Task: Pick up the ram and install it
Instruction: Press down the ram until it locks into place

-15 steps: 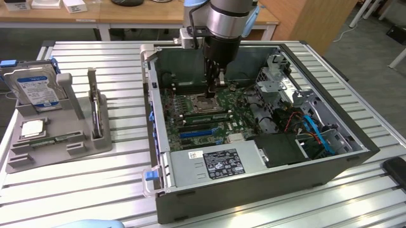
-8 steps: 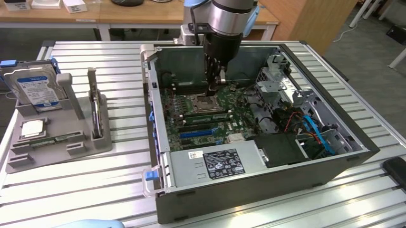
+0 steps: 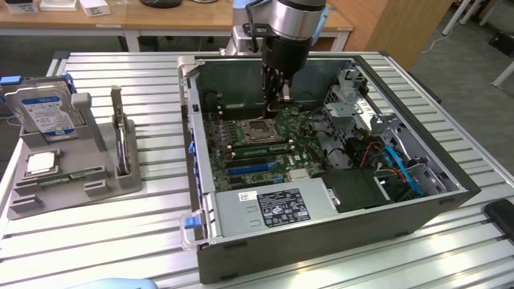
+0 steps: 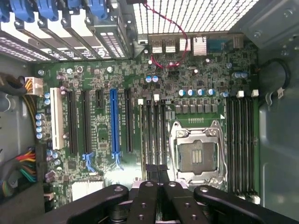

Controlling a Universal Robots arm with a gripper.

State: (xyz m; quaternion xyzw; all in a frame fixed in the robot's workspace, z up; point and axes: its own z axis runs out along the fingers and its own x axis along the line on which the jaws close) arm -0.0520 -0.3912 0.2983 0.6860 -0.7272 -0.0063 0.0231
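Note:
The ram [image 3: 68, 178], a thin green stick, lies flat in the grey holder tray [image 3: 48, 201] at the exterior view's left, far from my arm. My gripper [image 3: 275, 108] hangs inside the open computer case [image 3: 321, 241], just over the motherboard beside the processor socket [image 3: 261, 129]. Its dark fingers are pressed together, and I see nothing green between them. In the wrist view the gripper [image 4: 157, 169] sits over the mostly empty black memory slots [image 4: 154, 126] next to the socket [image 4: 196, 151]. More empty slots [image 4: 240, 140] lie beyond the socket.
The tray also holds a blue-labelled hard drive [image 3: 47, 114], a dark card with a metal bracket [image 3: 120, 141] and a processor [image 3: 40, 162]. Inside the case are the power supply [image 3: 273, 211], drive cage [image 3: 353, 102] and cables [image 3: 393, 165]. Expansion slots [image 4: 114, 121] lie to one side of the memory slots.

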